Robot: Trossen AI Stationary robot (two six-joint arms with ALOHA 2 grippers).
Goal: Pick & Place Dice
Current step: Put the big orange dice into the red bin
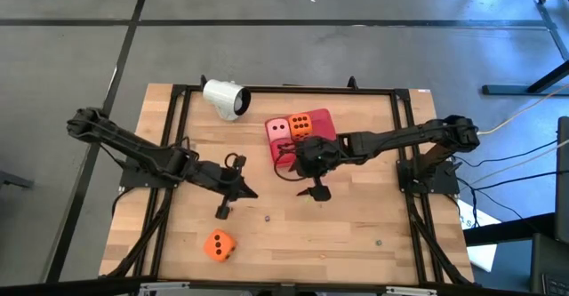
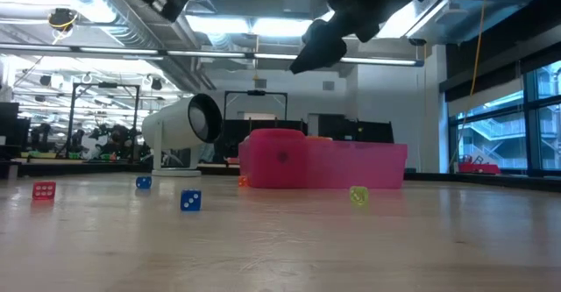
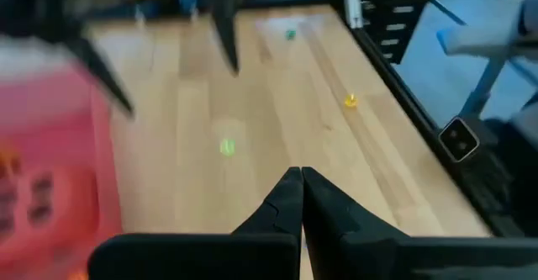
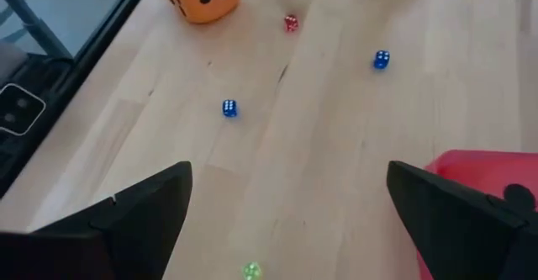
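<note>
Orange die [image 1: 219,245] and small dice on table, left jaws closed, right jaws wide.

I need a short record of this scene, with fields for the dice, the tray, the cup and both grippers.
dice on tray: pale pink die and orange die, side by side
dice off tray: second orange die, near the table's front edge, and several small dice
red die: on the table
tray: box-shaped, red, at table centre
cup: white, held up on a stand
left gripper: shut, empty, above bare wood
right gripper: open, empty, beside the tray
</note>
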